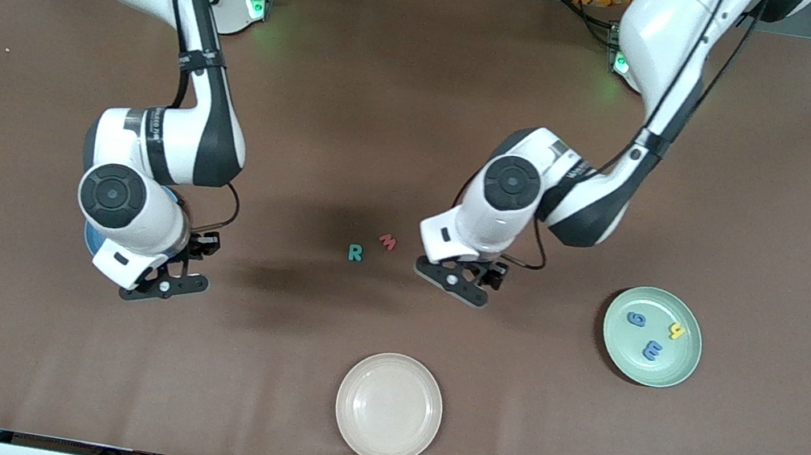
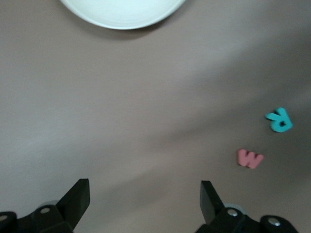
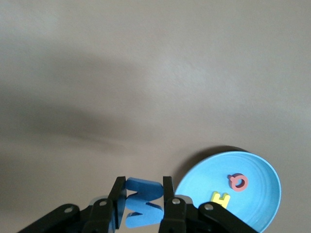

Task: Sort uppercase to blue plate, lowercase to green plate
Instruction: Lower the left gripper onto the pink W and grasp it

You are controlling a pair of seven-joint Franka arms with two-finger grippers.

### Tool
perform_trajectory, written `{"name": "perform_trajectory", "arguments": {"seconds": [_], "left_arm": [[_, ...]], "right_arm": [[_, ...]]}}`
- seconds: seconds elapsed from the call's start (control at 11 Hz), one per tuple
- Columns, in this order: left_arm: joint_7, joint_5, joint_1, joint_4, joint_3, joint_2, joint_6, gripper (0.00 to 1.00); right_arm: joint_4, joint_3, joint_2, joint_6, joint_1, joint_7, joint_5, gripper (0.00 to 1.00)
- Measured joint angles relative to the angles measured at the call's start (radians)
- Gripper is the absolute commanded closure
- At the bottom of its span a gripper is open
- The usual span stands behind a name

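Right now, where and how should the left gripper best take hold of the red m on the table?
The red m lies flat beside the teal R, apart from it. Probably come straight down with the open left gripper and pinch its thin outer edges; lying flat, it offers no raised part.

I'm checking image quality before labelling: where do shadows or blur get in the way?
Front view: soft arm shadows darken the brown table around the teal foam R and red foam m, both readable. Left wrist view: mild blur throughout. Right wrist view: the held blue foam W is sharp; a broad shadow crosses the table.
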Motion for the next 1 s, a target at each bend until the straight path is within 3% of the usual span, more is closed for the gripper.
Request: {"name": "perform_trajectory", "arguments": {"seconds": [0.27,0.64,1.0], "left_arm": [[0.0,-0.001,-0.091,0.082,0.011,0.077,0.05,0.0],[0.025,-0.001,-0.136,0.101,0.016,0.151,0.129,0.0],[0.052,-0.001,-0.167,0.127,0.017,0.209,0.183,0.0]], "right_arm": [[-0.071,0.0,-0.028,0.035,-0.074,-0.096,-0.013,1.0],[-0.11,0.004,-0.012,0.036,-0.186,-0.238,-0.028,1.0],[-0.128,0.024,0.027,0.044,-0.19,-0.253,-0.027,1.0]]}}
